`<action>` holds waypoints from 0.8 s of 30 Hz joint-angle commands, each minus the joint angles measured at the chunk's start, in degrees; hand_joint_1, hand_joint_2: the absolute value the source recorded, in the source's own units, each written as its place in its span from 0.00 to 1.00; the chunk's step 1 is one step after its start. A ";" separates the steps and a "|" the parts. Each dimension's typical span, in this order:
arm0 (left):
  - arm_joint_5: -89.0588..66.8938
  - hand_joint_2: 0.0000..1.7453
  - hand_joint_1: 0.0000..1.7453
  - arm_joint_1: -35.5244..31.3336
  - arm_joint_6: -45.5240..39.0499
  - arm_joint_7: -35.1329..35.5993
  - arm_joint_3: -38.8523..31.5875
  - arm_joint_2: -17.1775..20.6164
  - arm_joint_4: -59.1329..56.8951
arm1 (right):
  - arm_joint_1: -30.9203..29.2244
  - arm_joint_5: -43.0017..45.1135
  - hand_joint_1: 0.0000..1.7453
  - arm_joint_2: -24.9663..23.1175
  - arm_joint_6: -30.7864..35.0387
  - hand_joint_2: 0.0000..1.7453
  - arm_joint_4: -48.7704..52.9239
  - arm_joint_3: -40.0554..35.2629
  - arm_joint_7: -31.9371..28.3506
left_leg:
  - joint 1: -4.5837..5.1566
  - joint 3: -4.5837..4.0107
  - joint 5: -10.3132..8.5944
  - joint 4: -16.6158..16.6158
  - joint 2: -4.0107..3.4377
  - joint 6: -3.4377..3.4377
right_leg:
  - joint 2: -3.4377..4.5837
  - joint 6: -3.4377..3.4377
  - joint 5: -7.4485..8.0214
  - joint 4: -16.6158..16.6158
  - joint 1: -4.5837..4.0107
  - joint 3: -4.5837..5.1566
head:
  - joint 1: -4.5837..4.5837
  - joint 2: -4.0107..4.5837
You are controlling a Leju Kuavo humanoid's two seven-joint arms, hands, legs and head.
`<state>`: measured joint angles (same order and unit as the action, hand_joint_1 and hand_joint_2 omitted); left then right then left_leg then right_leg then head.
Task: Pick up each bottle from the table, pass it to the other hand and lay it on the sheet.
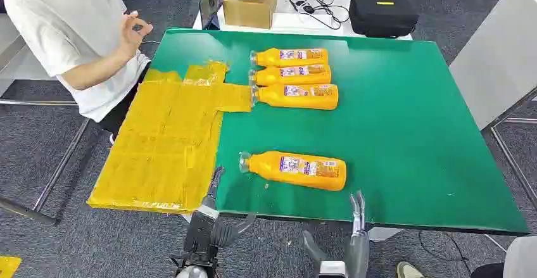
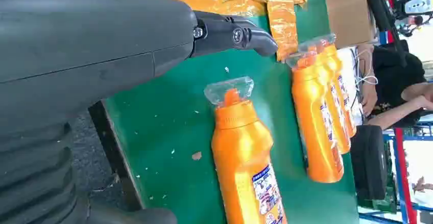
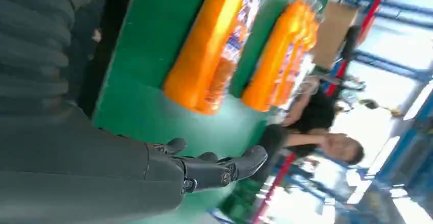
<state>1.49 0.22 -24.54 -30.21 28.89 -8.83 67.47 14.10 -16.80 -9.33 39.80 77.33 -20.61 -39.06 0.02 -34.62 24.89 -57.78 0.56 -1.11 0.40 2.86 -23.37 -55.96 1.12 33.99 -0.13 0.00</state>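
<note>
An orange bottle (image 1: pixel 294 169) with a clear cap lies on its side near the front edge of the green table (image 1: pixel 405 132), cap toward the yellow sheet (image 1: pixel 166 142). The same bottle (image 2: pixel 245 152) is at the lower middle of the left wrist view, and its base (image 3: pixel 214 45) shows in the right wrist view. Three more orange bottles (image 1: pixel 294 77) lie side by side further back, caps at the sheet's edge. My left hand (image 1: pixel 212 218) hovers open at the table's front edge, left of the near bottle. My right hand (image 1: pixel 354 233) is open just in front of that bottle's base. Neither hand touches it.
A person in a white shirt (image 1: pixel 69 31) sits at the left beside the sheet, one hand raised. Behind the table stand a cardboard box (image 1: pixel 250 6), cables and a black case (image 1: pixel 382 13). A grey panel (image 1: pixel 494 56) borders the right side.
</note>
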 commanded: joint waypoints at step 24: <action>1.24 1.00 0.00 -8.50 8.05 -0.28 2.47 -1.90 -10.03 | -27.19 -37.11 0.00 10.23 -4.49 1.00 -21.54 -1.12 24.79 | 0.15 0.16 -0.10 0.03 -0.07 -0.14 | 0.01 0.06 0.12 0.06 0.10 -0.20 | 0.00 0.00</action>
<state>2.60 -6.21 -16.74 -30.71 30.32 -11.19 61.40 -7.30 -50.71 -2.10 38.60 65.07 -17.18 -19.45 0.22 -34.65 24.73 -57.79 0.55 -1.30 0.40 3.02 -23.23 -55.97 1.29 33.98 -0.13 0.00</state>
